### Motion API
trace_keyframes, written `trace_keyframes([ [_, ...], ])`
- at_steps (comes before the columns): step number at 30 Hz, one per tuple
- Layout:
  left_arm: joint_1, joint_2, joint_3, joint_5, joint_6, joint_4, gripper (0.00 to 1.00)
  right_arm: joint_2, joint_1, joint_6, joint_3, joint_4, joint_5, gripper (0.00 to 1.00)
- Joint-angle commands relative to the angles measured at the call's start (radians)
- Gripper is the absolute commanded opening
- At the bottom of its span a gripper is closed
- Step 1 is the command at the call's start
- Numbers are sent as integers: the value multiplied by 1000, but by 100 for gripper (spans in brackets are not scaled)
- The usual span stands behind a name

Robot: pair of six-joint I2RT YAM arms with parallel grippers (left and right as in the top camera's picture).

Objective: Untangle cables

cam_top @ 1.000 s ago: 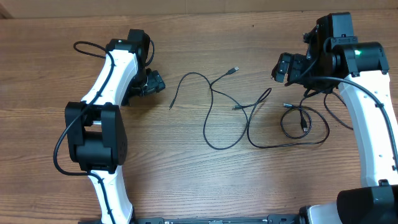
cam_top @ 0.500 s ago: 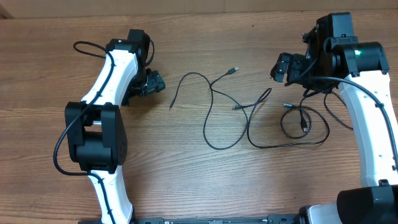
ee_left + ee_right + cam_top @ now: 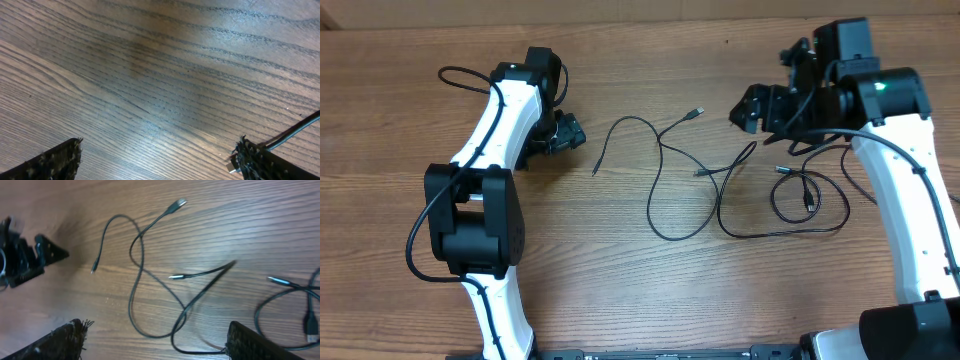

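Observation:
Several thin black cables (image 3: 650, 205) lie in long loose curves across the middle of the table, crossing one another. One plug end (image 3: 697, 111) points toward the far edge. A small coil (image 3: 807, 198) rests to their right. My right gripper (image 3: 752, 108) hangs open above the cables' right side. In the right wrist view the crossed loops (image 3: 131, 292) lie between and beyond its fingers (image 3: 160, 345), with nothing held. My left gripper (image 3: 565, 133) is open at the left, low over bare wood (image 3: 157, 162). A cable end (image 3: 295, 129) lies beside its right fingertip.
The wooden table (image 3: 620, 290) stretches toward the near edge. The white left arm (image 3: 490, 130) and right arm (image 3: 910, 200) stand at either side, each with its own thicker black wire. The left gripper (image 3: 25, 257) shows at the left edge of the right wrist view.
My right gripper has shifted left and slightly toward the far edge, closer over the cables. The left arm and the cables have not moved.

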Motion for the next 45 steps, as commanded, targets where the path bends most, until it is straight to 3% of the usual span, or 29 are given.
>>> trace_keyframes([
  [1, -2, 8, -7, -17, -3, 1, 99, 5, 40, -27, -14, 2, 34, 89],
  [13, -2, 8, -7, -17, -3, 1, 100, 18, 191, -82, -146, 130, 77, 84],
  [22, -2, 8, -7, -17, -3, 1, 100, 66, 312, -103, -336, 412, 116, 83],
  [28, -2, 8, -7, -17, -3, 1, 99, 151, 321, -102, -378, 547, 148, 75],
  [30, -2, 8, -7, -17, -3, 1, 99, 183, 321, -101, -378, 568, 147, 63],
  [33, -2, 8, -7, -17, -3, 1, 100, 212, 322, -93, -378, 583, 116, 30],
  [35, -2, 8, -7, -17, -3, 1, 99, 218, 323, -47, -378, 583, 107, 16],
  [40, -2, 8, -7, -17, -3, 1, 100, 218, 330, -8, -378, 605, 107, 15],
  [45, -2, 8, -7, -17, -3, 1, 99, 218, 330, -31, -362, 660, 115, 31],
])
